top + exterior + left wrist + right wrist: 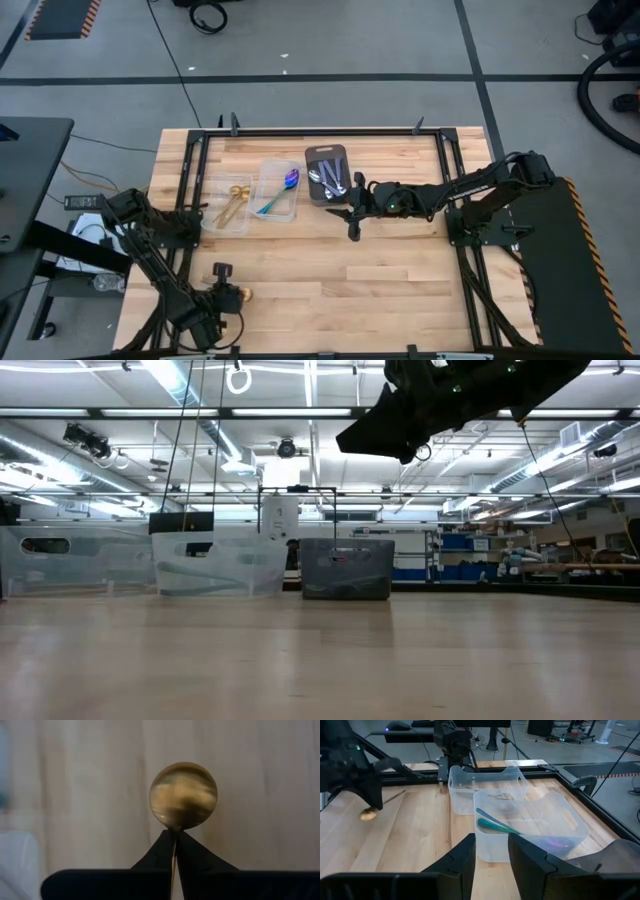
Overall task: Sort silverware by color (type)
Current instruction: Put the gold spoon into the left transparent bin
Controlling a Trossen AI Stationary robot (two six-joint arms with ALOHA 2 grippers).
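My left gripper [236, 294] is near the table's near-left corner, shut on a gold spoon [183, 795]. My right gripper [490, 845] is open and holds nothing; it hangs high over the table's middle [348, 222], just near of the dark gray tray [328, 160]. Silver spoons [330, 180] lie in that tray. Rainbow spoons [495, 825] lie in one clear container [280, 190], and gold spoons [233, 203] lie in the clear container [226, 208] to its left. My left gripper pinches the gold spoon between its two fingertips at the neck [174, 829], right behind the bowl. The round bowl [183, 795] sticks out beyond the fingertips. The thin handle [395, 796] runs out on the other side.
The two clear containers and the tray stand side by side in the far half of the table [400, 300]. Bare wood fills the near half between the arms. A black frame [300, 130] runs around the table's edges.
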